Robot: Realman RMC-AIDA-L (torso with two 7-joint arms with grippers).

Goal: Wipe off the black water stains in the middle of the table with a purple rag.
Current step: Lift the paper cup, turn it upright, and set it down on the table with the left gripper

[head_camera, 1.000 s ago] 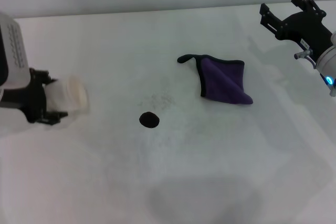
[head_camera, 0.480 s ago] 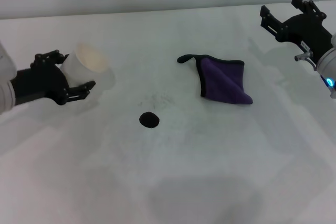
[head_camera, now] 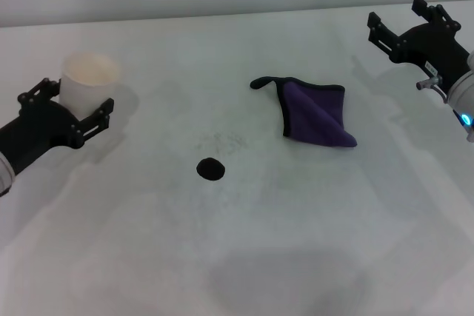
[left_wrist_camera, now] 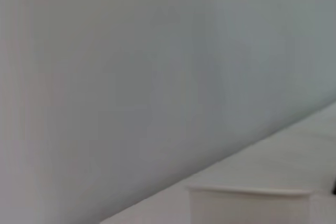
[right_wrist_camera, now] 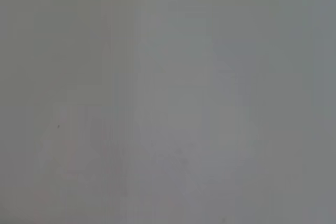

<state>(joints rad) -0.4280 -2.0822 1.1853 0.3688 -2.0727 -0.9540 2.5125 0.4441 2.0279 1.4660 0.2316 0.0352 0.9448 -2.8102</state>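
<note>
The black water stain point(head_camera: 210, 169) is a small round blot on the white table point(head_camera: 296, 227), left of centre. The purple rag point(head_camera: 315, 113) lies crumpled to the stain's right and a little farther back, with a black pointed corner towards the left. My right gripper point(head_camera: 395, 11) is open and empty at the far right, above and behind the rag. My left gripper point(head_camera: 74, 100) is at the left edge, its fingers on either side of an upright white paper cup point(head_camera: 89, 79). The cup's rim also shows in the left wrist view point(left_wrist_camera: 249, 195).
A faint grey speckled smudge point(head_camera: 222, 140) lies just behind the stain. The right wrist view shows only a blank grey surface. The table's back edge meets a pale wall.
My left gripper has swung the cup from tilted on its side to upright and carried it back to the left. The right arm, rag and stain have not moved.
</note>
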